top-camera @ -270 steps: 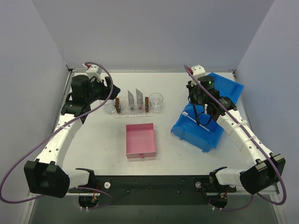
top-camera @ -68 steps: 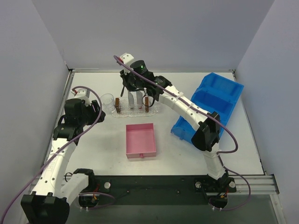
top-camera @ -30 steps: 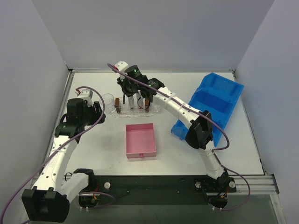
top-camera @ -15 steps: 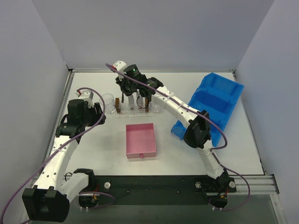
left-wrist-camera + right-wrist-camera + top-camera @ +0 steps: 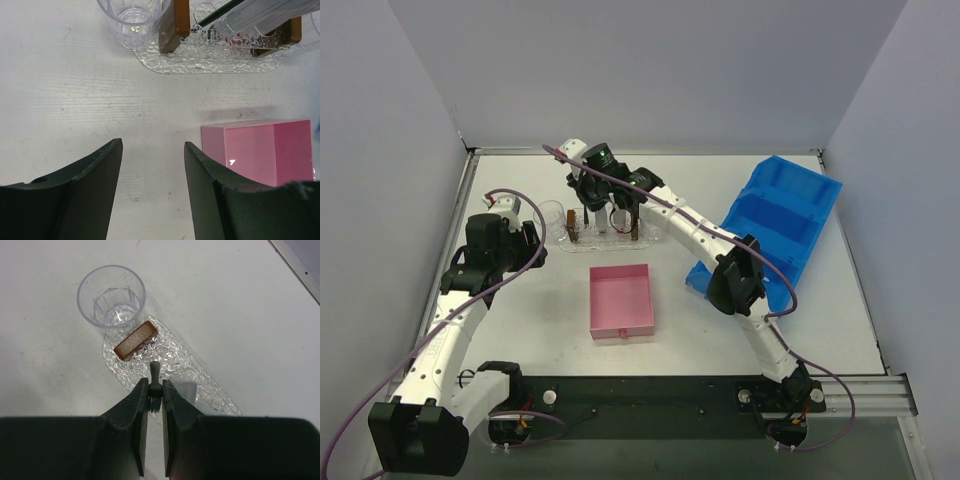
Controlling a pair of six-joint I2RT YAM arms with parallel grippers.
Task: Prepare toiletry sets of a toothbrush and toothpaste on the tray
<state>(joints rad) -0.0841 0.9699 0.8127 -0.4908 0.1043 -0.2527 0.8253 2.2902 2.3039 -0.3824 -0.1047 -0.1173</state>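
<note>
Shifting, top view: right gripper (image 5: 587,200) has slid to the tray's (image 5: 648,238) 9 o'clock end.
Left wrist: left gripper (image 5: 152,150) jaws spread, empty; tray at 12 o'clock.
Right wrist: jaws pinching toothbrush (image 5: 155,371) over tray, cup (image 5: 111,296) at 11 o'clock; placement looks near.

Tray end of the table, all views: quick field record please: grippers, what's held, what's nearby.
tray: clear bumpy plastic, long oval, far centre of table
right gripper: shut on thin dark toothbrush, over tray's left end
left gripper: open, empty, above table short of tray
cup: clear plastic, on table beside tray's left end and its brown block
pink box: square, nearer than tray
blue bin: big, right side
</note>
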